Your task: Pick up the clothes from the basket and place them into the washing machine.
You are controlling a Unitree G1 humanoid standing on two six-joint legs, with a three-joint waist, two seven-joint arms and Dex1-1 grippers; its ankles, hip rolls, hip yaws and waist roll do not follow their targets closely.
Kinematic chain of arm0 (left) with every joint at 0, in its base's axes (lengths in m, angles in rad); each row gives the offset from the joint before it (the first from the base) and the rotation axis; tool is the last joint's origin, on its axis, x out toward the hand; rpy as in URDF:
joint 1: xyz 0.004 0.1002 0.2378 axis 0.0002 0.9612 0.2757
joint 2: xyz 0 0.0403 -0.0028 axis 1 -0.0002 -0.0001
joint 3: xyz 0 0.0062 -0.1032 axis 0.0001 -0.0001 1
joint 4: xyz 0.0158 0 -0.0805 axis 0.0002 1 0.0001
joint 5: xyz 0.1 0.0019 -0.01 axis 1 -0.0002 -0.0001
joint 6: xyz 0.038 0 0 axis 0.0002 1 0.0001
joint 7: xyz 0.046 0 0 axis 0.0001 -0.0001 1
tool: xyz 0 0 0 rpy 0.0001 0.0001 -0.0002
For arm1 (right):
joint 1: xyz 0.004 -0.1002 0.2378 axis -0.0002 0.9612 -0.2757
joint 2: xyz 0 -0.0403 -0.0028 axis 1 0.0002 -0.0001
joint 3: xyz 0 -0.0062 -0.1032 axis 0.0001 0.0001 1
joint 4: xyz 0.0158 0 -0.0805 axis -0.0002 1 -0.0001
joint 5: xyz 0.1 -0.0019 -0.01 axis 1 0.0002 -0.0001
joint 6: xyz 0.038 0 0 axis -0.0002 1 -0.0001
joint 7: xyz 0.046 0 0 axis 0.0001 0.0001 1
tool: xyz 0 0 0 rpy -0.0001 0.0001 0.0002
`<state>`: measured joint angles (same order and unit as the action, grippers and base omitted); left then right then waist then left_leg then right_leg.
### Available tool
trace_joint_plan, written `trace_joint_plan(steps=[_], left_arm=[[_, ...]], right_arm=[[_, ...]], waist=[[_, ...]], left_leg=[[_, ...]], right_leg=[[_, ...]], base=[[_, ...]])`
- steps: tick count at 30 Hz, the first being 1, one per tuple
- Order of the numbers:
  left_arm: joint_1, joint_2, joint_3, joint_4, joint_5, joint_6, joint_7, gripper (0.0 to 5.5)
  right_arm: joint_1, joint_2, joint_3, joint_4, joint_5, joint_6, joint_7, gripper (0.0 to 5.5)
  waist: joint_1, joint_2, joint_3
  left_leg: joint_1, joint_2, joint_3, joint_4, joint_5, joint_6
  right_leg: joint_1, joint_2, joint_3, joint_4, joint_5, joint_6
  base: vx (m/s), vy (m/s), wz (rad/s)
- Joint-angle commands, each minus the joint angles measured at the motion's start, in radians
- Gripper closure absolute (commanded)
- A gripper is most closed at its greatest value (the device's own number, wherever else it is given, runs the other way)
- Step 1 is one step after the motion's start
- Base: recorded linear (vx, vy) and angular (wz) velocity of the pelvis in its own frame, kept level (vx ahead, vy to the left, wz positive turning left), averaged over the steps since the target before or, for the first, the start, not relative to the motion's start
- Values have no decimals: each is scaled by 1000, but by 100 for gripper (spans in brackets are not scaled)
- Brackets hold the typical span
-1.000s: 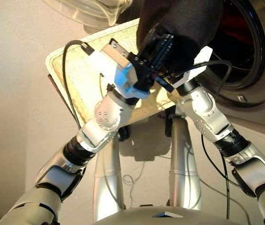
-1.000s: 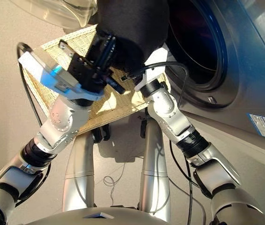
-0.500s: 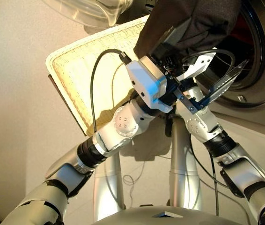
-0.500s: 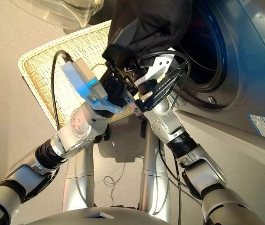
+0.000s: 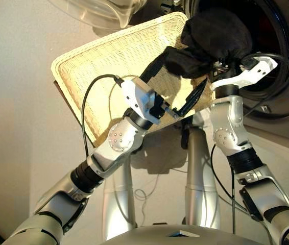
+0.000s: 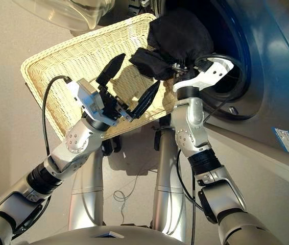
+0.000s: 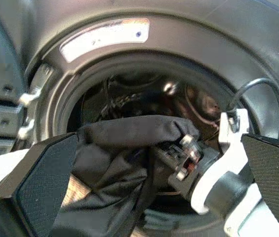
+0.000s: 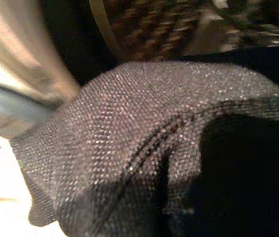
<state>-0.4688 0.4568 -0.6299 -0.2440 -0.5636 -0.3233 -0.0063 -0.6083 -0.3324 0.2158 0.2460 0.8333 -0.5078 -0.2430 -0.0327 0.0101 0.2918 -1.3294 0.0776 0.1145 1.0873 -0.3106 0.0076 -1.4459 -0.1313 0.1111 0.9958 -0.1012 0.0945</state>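
From the head views, the right gripper (image 6: 181,66) grips the black garment (image 6: 177,41) at the washing machine (image 6: 267,61) porthole, its length trailing back over the basket (image 6: 57,66). The left wrist view shows the left gripper (image 7: 154,192) spread and empty, the garment beyond it.

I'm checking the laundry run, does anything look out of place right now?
The black garment hangs half in the washing machine opening, its tail trailing over the basket rim. Otherwise nothing stands out.
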Motion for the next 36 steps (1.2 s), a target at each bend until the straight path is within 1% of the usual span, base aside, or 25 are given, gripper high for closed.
trace_joint_plan(steps=[1, 2, 3, 5, 9, 12, 14, 15, 16, 17, 18, 19, 20, 23, 25, 31, 36], left_arm=[[56, 41, 65, -147, -35, -88, -30, 0], [57, 43, 67, -150, -36, -87, -30, 0], [71, 49, 77, -164, -47, -96, -29, 0], [91, 59, 95, -186, -63, -103, -29, 0], [121, 66, 125, -222, -93, -123, -37, 0], [132, 65, 132, -235, -124, -129, -56, 0], [133, 68, 136, -252, -130, -133, -62, 0], [132, 67, 138, -253, -130, -133, -62, 0], [131, 68, 135, -265, -133, -135, -68, 0], [128, 68, 132, -268, -135, -138, -68, 0], [127, 76, 125, -269, -132, -137, -70, 0], [122, 74, 124, -274, -132, -136, -71, 0], [124, 76, 122, -281, -134, -135, -75, 0], [138, 67, 126, -287, -139, -129, -83, 0], [147, 69, 129, -286, -138, -128, -84, 0], [179, 100, 144, -293, -143, -129, -83, 0], [188, 128, 145, -297, -144, -129, -78, 0]], right_arm=[[-77, 10, -74, 5, -30, -127, -90, 550], [-79, 12, -74, 7, -32, -129, -92, 550], [-96, 5, -91, 55, -53, -136, -133, 550], [-145, -14, -108, 143, -89, -137, -202, 550], [-271, -86, -118, 350, -178, -105, -308, 550], [-381, -128, -103, 534, -147, -81, -329, 550], [-465, -164, -66, 655, -133, -55, -333, 550], [-475, -166, -62, 664, -129, -56, -329, 550], [-550, -209, 12, 766, -184, 1, -333, 550], [-587, -224, 49, 814, -206, 24, -334, 550], [-616, -259, 123, 883, -278, 90, -315, 550], [-666, -278, 187, 937, -329, 123, -311, 550], [-700, -292, 249, 983, -377, 171, -288, 550], [-796, -307, 341, 1084, -386, 214, -253, 550], [-850, -314, 362, 1133, -359, 219, -250, 550], [-954, -377, 373, 1211, -301, 219, -275, 550], [-1001, -473, 364, 1265, -275, 227, -325, 550]], waist=[[1, 29, 6], [1, 28, 7], [6, 31, 7], [15, 36, 8], [39, 43, 9], [55, 46, 11], [69, 48, 16], [68, 50, 18], [80, 51, 22], [85, 52, 25], [93, 49, 27], [97, 53, 33], [104, 51, 37], [104, 52, 55], [102, 49, 64], [100, 49, 73], [95, 48, 67]], left_leg=[[-47, -9, -3, -57, 65, 54], [-47, -8, -3, -56, 65, 54], [-48, -10, -3, -56, 64, 54], [-54, -10, -2, -51, 62, 53], [-63, -13, -5, -43, 60, 52], [-71, -14, -9, -34, 61, 49], [-79, -14, -13, -27, 61, 48], [-80, -13, -13, -26, 61, 47], [-88, -14, -13, -22, 64, 46], [-92, -13, -15, -19, 65, 46], [-97, -13, -17, -17, 69, 46], [-103, -11, -19, -14, 71, 45], [-105, -10, -18, -13, 74, 44], [-118, -8, -21, 0, 76, 44], [-122, -7, -21, 6, 77, 43], [-126, -10, -18, 3, 81, 36], [-134, -15, -20, 4, 80, 34]], right_leg=[[45, -16, -15, -11, -18, -58], [45, -15, -15, -11, -18, -58], [42, -15, -15, -9, -19, -58], [39, -17, -16, -5, -21, -59], [31, -18, -17, 2, -20, -58], [24, -20, -17, 12, -18, -58], [17, -20, -16, 21, -18, -58], [16, -20, -16, 22, -18, -58], [8, -22, -16, 28, -16, -58], [3, -24, -16, 32, -14, -58], [0, -27, -16, 34, -11, -58], [-4, -28, -16, 38, -11, -58], [-8, -30, -17, 41, -9, -59], [-19, -29, -16, 53, -7, -63], [-26, -29, -15, 62, -7, -64], [-34, -36, -16, 70, -9, -64], [-47, -36, -16, 78, -13, -63]], base=[[0, 0, 0], [0, 0, 0], [0, 0, 0], [0, 0, 0], [0, 0, 0], [0, 0, 0], [0, 0, 0], [0, 0, 0], [0, 0, 0], [-54, -10, 32], [0, 0, 0], [0, 0, 0], [0, 0, 0], [0, 0, 0], [0, 0, 0], [0, 0, 0], [0, 0, 0]])
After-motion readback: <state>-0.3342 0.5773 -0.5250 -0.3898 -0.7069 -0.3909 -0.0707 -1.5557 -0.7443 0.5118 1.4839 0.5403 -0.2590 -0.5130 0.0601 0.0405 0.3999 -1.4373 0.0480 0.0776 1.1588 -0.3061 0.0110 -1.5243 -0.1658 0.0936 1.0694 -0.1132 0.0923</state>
